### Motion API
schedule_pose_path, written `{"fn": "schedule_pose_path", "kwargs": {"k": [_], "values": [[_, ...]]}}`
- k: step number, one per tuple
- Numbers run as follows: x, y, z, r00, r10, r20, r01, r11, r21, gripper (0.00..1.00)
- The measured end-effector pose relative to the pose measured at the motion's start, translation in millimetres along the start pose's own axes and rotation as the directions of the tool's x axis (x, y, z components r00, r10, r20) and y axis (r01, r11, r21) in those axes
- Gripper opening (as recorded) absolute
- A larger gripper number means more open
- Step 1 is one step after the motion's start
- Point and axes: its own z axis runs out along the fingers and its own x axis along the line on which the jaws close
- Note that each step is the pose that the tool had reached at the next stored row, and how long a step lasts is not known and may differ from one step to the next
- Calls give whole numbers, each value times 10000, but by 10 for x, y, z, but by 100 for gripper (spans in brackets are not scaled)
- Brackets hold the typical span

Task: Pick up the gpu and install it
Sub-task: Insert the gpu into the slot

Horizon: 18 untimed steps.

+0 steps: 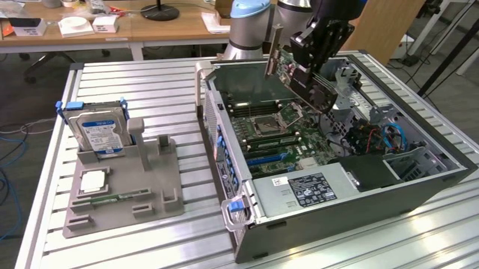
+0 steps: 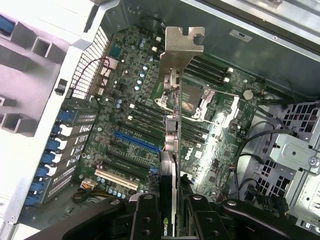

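Holding the gpu (image 1: 314, 94) clamped in my pincer (image 2: 169, 212) over the open case (image 1: 374, 199), I judge it light, stiff but fragile, best gripped across its cooler.

Gpu (image 1: 303, 84) held aloft, clamped between the fingers of the gripper (image 2: 172, 212).

It is a slim card with a green circuit board, a black cooler block and a silver end bracket. It hangs tilted, touching nothing beneath it. Seen from the wrist it shows edge-on, running straight out from the gripper, with the bracket at its far end.
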Motion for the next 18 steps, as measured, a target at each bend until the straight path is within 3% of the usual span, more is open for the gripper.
{"fn": "schedule_pose_path", "kwargs": {"k": [18], "values": [[0,0,0,9991,-419,-18,419,9991,-11,26]]}}
